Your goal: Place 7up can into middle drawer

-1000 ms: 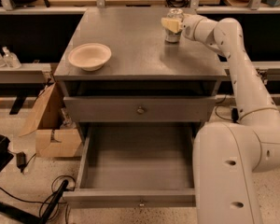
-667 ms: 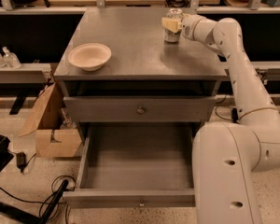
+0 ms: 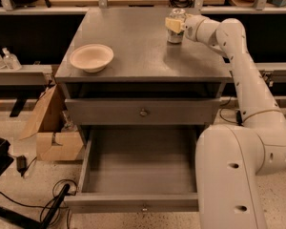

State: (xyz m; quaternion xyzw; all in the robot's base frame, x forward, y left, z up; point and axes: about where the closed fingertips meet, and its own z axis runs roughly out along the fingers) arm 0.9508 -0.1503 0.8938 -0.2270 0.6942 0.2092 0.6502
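The 7up can (image 3: 175, 34) is a small silvery can standing upright at the back right of the grey cabinet top (image 3: 133, 42). My gripper (image 3: 174, 24) reaches in from the right, and its cream fingers are shut on the can's upper part. The can still rests on the top. The middle drawer (image 3: 138, 168) is pulled out wide below, and its flat tray has nothing in it. Its front with a small knob (image 3: 144, 207) is nearest the camera. My white arm (image 3: 238, 128) runs down the right side.
A cream bowl (image 3: 91, 57) sits at the left of the cabinet top. The drawer above (image 3: 143, 112) is closed. A cardboard box (image 3: 52, 128) and cables (image 3: 47, 206) lie on the floor at the left. Small bottles (image 3: 5, 58) stand on a left shelf.
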